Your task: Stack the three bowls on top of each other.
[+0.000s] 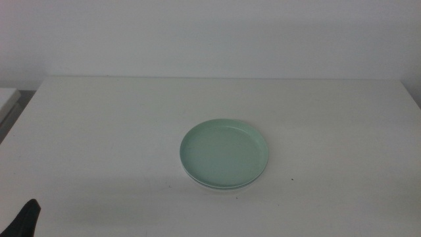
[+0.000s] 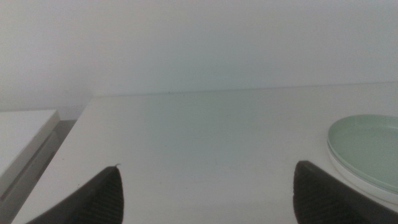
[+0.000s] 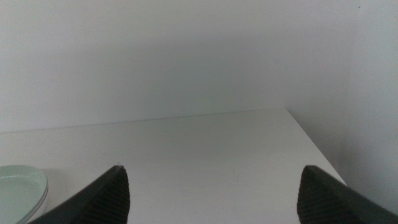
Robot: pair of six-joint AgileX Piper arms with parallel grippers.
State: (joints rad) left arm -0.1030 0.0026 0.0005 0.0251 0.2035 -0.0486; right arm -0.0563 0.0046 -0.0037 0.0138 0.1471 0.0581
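The pale mint green bowl (image 1: 223, 151) sits on top of a stack at the middle of the white table (image 1: 99, 131). A white rim (image 1: 220, 189) of a bowl under it shows at the near edge. I cannot make out the grey bowl; it may be hidden in the stack. The stack also shows in the left wrist view (image 2: 367, 146) and the right wrist view (image 3: 18, 186). My left gripper (image 2: 209, 165) is open and empty, low at the near left corner (image 1: 26, 220). My right gripper (image 3: 212, 168) is open and empty, out of the middle view.
A white block (image 2: 22, 137) stands beside the table's left edge, also seen in the middle view (image 1: 6, 99). A pale wall runs behind the table's far edge. The table's right edge (image 3: 311, 149) shows in the right wrist view.
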